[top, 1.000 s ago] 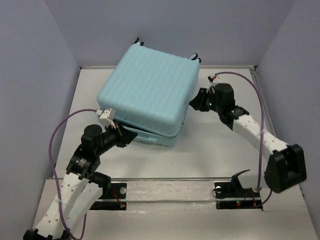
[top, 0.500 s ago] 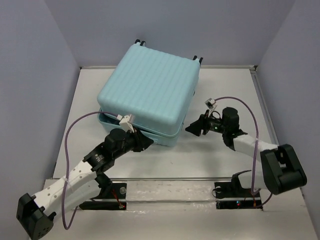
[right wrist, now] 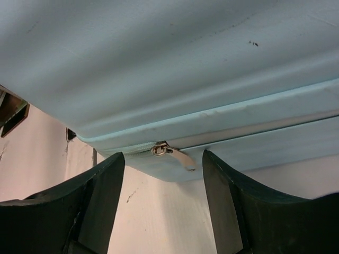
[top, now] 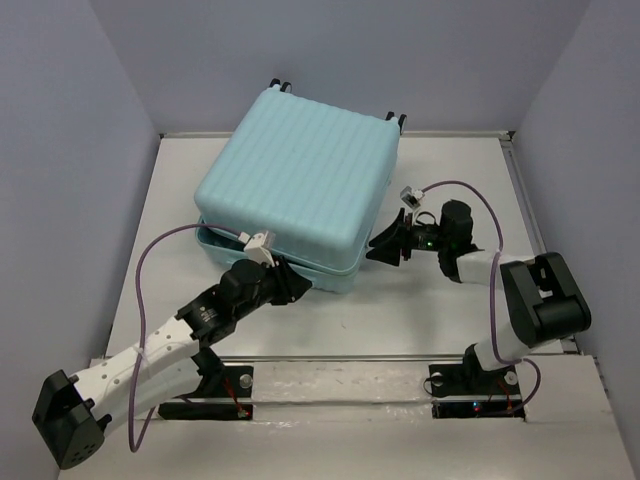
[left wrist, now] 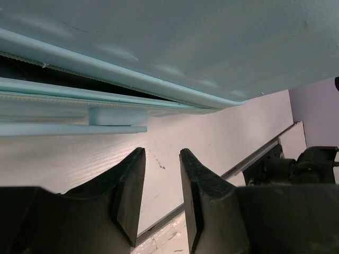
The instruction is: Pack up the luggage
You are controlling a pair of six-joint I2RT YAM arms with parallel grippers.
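Two empty tools flank luggage point(top: 300, 180): right tool point(right wrist: 161, 164), spread wide, faces zipper pull point(right wrist: 175, 154) dead ahead; left tool point(left wrist: 161, 153) barely parted.

I see the luggage point(top: 300, 180) lying on the table point(top: 450, 310), toward the far side. My left gripper point(top: 292, 288) sits just before its near edge, and my right gripper point(top: 377, 250) is just right of it, facing the zipper pull point(right wrist: 177, 155).
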